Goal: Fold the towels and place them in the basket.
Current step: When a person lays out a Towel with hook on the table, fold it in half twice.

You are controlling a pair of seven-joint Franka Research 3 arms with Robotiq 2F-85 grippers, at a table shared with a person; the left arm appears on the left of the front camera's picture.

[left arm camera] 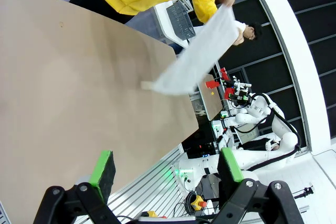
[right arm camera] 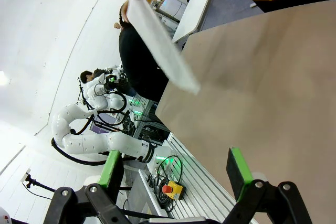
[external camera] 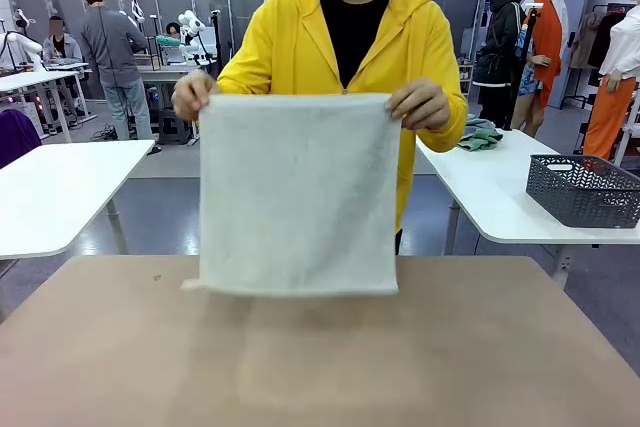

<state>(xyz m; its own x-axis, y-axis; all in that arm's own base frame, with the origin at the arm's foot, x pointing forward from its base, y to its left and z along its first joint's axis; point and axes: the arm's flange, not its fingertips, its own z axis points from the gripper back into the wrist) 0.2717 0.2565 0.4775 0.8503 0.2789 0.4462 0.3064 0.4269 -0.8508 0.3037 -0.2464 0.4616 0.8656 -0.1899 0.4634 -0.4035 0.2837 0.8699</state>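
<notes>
Person [external camera: 300,47] holds towel [external camera: 298,197] up, well beyond L hand [left arm camera: 167,163] & R hand [right arm camera: 175,169], both open.

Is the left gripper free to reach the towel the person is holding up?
Probably yes: the left gripper is open, and the towel hangs over the table with its lower edge free, the person's hands only on its top corners.
</notes>
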